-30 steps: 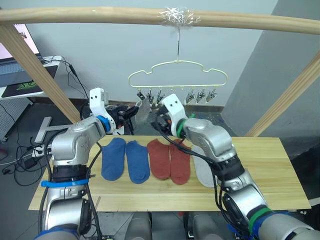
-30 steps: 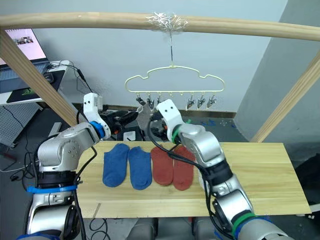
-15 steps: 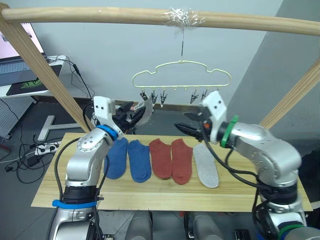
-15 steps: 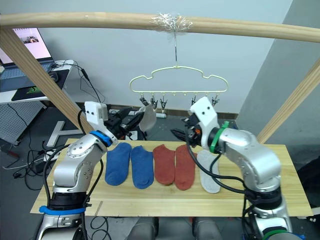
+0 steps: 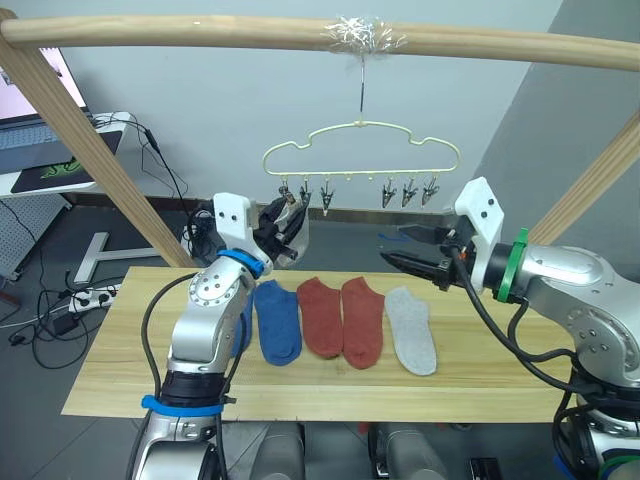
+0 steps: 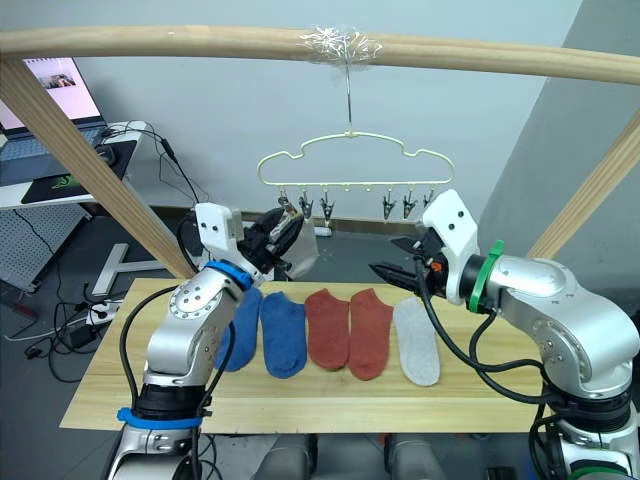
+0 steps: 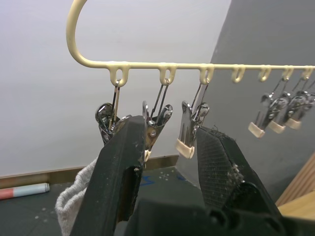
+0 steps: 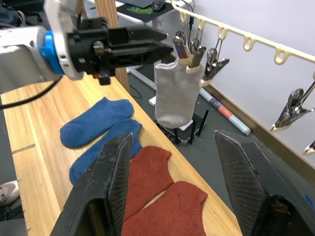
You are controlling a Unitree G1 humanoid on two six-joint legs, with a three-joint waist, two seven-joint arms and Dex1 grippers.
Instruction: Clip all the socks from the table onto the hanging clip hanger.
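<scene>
The table [image 5: 520,385] was a long top of light wood with grain lines. Its right end and its front strip were bare, so there was open room there. Five socks lay flat in a row near the back edge. From the robot's left they were a blue sock [image 6: 238,330] partly hidden by the left arm, a second blue sock [image 5: 276,320], two rust-red socks [image 5: 320,316] [image 5: 363,320] side by side and touching, and a light grey sock [image 5: 411,329]. All looked soft, with rounded toes.

The clip hanger [image 5: 361,147] was thin pale yellow-green wire with a wavy top. It hung by its hook from a round wooden pole [image 5: 200,30], high above the back edge of the table. Small dark metal clips hung in a row under its bar, three on the left and three on the right.

A second grey sock [image 8: 175,93] hung down from the left end clips, soft and limp, with open air under it. The left gripper [image 5: 285,225] was right at those clips. In the left wrist view its black fingers [image 7: 120,169] were spread apart, with a clip between them and the sock just beside one finger.

The right gripper [image 5: 392,250] hovered over the table behind the grey sock on the table, well apart from the hanger. Its fingers [image 8: 110,182] were spread wide with nothing in them.
</scene>
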